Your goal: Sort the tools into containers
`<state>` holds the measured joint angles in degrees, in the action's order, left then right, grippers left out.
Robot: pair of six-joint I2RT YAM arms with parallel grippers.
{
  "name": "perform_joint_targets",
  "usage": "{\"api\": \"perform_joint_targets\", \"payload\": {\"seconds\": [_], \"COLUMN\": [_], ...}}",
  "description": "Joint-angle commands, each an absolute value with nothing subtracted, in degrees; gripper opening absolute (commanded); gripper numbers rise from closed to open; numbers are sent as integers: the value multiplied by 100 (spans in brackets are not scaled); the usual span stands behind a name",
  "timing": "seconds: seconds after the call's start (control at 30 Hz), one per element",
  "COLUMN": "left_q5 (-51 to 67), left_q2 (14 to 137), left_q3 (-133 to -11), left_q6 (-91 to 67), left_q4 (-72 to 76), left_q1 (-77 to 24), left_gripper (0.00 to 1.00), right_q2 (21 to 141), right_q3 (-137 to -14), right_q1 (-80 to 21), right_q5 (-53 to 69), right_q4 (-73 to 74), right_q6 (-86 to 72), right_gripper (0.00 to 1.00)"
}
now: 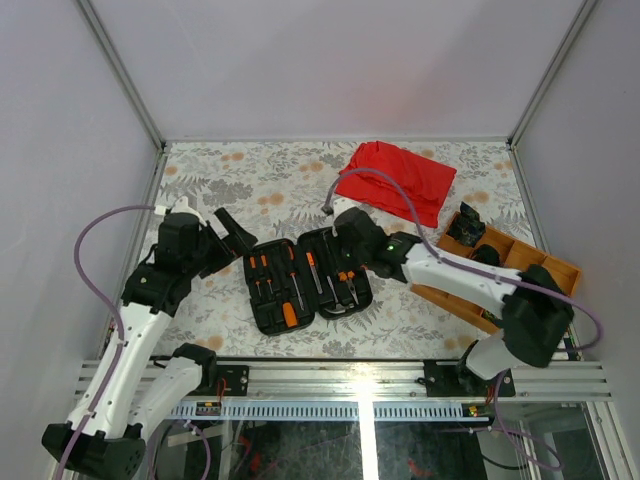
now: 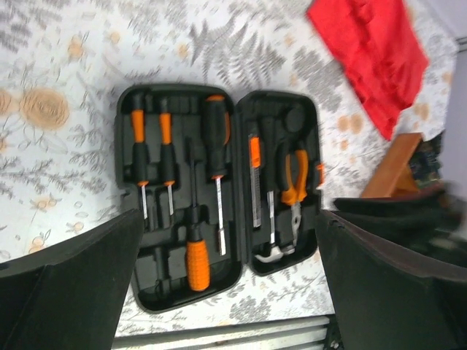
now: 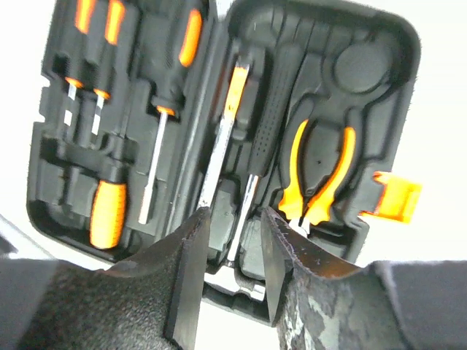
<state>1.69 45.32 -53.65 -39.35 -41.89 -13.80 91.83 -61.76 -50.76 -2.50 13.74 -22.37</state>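
A floral-patterned bench (image 1: 230, 170) inside a pale-walled enclosure carries everything we see. At its middle the black tool case (image 1: 268, 322) lies opened flat, both halves facing up, with tools lying in the moulded slots.

The relation that matters is over the right half. Our right end effector (image 3: 232, 244) hangs close above that half with its fingers apart and clamped on nothing. In the gap between them we see the bare shaft of the black-handled hammer (image 3: 268, 117). The hammer's long axis runs straight away from the fingers along the case's length, handle at the far end, so the jaws stand across the shaft. Just to its left lies a slim tool with an orange stripe (image 3: 232, 95), and just to its right the orange-handled pliers (image 3: 321, 168). Both crowd the fingers, so we judge that any closing or lifting here must stay narrow and centred.

The left end effector (image 1: 238, 240) hovers beside the case's left edge, spread wide and empty. It is nearer the small screwdrivers (image 3: 95, 44) but farther from the hammer, so the right arm is the one placed to act.

A red cloth (image 1: 395, 180) and a wooden tray (image 1: 530, 262) lie well apart from the case and block nothing
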Motion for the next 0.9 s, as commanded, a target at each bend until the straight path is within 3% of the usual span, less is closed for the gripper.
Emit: {"api": "perform_joint_targets", "payload": {"seconds": [0.0, 0.4, 0.87], "left_q5": [333, 502, 502], "left_q2": [4509, 4710, 4604], "left_q3": [-4792, -3764, -2142], "left_q6": [-3931, -4477, -4872], "left_q4": [-4005, -3910, -1850], "left_q1": [-1352, -1354, -1353], "left_gripper": [100, 100, 93], "right_q2": [8138, 6627, 6574], "right_q3": [-5846, -4132, -3581], "right_q1": [-5069, -3493, -3270], "right_q5": [-1103, -113, 536], "right_q4": [1159, 804, 261], "right_q6": [-2154, -2803, -3032], "right_gripper": [43, 48, 48]}}
